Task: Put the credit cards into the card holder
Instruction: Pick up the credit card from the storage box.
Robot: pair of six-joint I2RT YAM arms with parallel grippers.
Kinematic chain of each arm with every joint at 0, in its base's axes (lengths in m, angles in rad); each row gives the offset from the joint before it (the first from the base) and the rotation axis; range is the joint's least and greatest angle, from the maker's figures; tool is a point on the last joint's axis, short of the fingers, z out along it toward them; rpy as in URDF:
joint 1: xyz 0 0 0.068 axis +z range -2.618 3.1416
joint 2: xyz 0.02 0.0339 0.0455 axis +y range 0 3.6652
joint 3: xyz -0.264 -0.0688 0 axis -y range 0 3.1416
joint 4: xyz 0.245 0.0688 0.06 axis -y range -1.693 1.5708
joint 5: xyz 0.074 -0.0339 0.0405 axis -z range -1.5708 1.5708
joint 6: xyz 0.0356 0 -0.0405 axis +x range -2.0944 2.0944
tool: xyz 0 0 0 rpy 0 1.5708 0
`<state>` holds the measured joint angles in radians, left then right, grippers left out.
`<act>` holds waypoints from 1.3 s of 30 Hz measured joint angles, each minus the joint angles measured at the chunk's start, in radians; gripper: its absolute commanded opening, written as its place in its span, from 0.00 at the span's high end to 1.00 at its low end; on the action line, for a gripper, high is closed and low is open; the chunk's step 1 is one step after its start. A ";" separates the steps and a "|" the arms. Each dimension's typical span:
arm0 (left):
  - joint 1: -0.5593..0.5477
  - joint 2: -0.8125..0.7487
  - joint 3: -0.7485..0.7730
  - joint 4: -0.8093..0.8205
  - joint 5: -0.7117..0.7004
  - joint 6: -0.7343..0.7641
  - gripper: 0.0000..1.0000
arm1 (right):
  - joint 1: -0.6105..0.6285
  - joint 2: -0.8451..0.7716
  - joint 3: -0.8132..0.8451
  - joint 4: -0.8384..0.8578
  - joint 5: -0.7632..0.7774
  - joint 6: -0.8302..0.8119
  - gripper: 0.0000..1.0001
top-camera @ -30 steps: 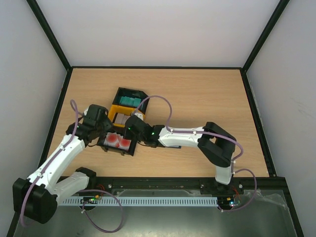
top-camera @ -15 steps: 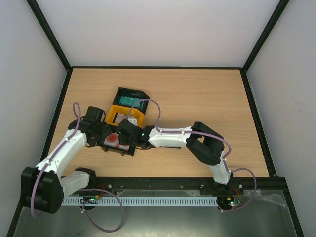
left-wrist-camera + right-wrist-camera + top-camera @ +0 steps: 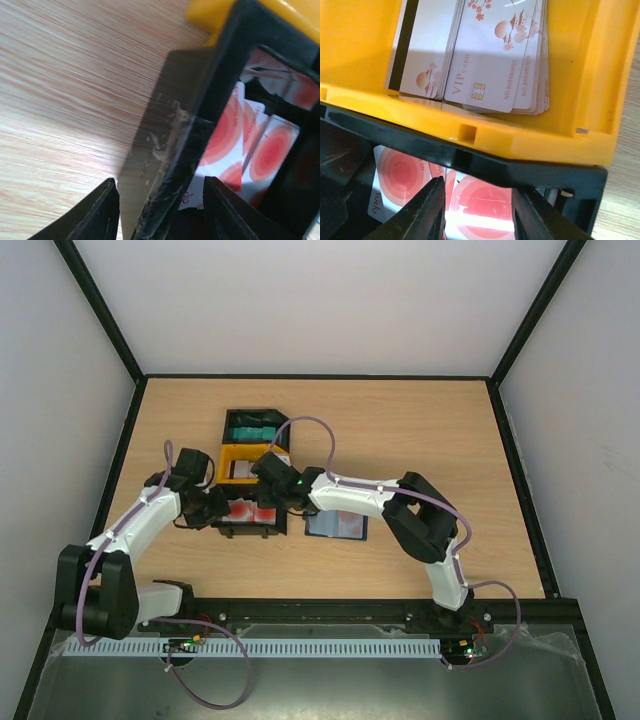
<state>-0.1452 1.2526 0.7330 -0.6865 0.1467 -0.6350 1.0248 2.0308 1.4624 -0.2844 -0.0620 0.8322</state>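
Three trays of credit cards (image 3: 490,55) are in view, and some cards are in the card holder (image 3: 333,526) already. We see the whitish ones lying flat in the yellow tray (image 3: 360,55), their long side running away from the right wrist camera. The red-and-white cards (image 3: 400,175) lie flat in the black tray (image 3: 485,162), which touches the yellow one.

The right gripper (image 3: 477,187) hovers over the red-and-white cards with its fingers spread and nothing between them; the cards are directly below the tips. The left gripper (image 3: 160,182) has the side wall of the black tray between its two fingers. They do not pinch it but only stand around it.

The card holder seems to lie open on the table (image 3: 420,430), to the right of the black tray and partly under the right forearm. So we judge that the right arm is nearer both to the cards and to the holder: it must go down for a card, then carry it to the right.
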 measured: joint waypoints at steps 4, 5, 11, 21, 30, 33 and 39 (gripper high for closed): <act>-0.002 0.005 0.000 0.023 0.101 0.053 0.53 | -0.013 -0.002 0.004 -0.030 -0.041 -0.071 0.53; -0.002 0.005 0.000 0.023 0.120 0.067 0.53 | -0.014 -0.002 0.011 -0.042 -0.055 -0.088 0.53; -0.002 0.005 0.003 0.002 0.157 0.121 0.64 | -0.016 0.021 0.124 -0.123 -0.139 -0.150 0.52; -0.002 0.001 0.003 -0.016 0.145 0.138 0.76 | -0.016 0.163 0.231 -0.193 -0.177 -0.166 0.49; -0.002 0.009 0.003 -0.016 0.124 0.129 0.83 | -0.017 0.175 0.237 -0.212 -0.184 -0.177 0.49; -0.002 0.013 0.003 -0.014 0.122 0.140 0.85 | -0.019 0.177 0.239 -0.204 -0.220 -0.181 0.55; -0.007 0.014 0.003 -0.011 0.125 0.146 0.87 | -0.021 0.187 0.238 -0.153 -0.335 -0.172 0.64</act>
<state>-0.1520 1.2667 0.7361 -0.6975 0.2714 -0.4892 1.0035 2.2173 1.7008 -0.4377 -0.3973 0.6598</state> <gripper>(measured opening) 0.142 0.396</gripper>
